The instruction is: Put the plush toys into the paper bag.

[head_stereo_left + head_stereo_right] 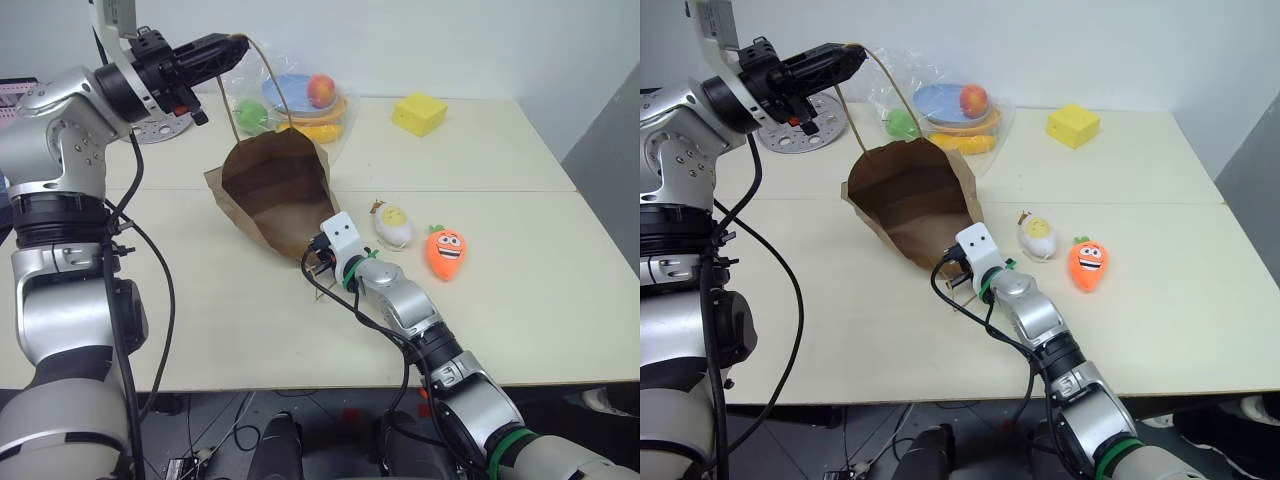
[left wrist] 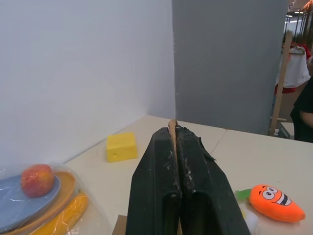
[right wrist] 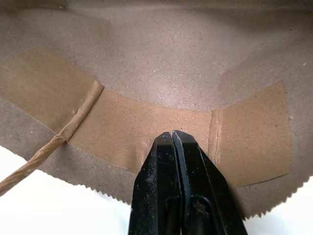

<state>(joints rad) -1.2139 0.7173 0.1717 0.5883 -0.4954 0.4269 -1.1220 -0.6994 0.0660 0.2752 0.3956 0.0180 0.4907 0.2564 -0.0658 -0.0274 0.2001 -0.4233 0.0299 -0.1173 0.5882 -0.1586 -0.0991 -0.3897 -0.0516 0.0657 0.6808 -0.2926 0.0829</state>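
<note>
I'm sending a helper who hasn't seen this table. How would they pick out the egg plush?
Find the brown paper bag lying open mid-table. Just right of its mouth lie two small toys: the egg plush is the white one with a yellow patch, nearer the bag than the orange carrot plush.

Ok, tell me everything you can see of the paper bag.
The paper bag is brown kraft paper, creased, lying tilted on the table with its mouth gaping toward the camera and nothing visible inside. The left pincer is shut on one twisted-cord handle, lifting it. The right pincer is shut, its tip against the reinforcing strip at the bag's serrated lower rim. Behind the bag sits a clear plastic bag of fruit.
</note>
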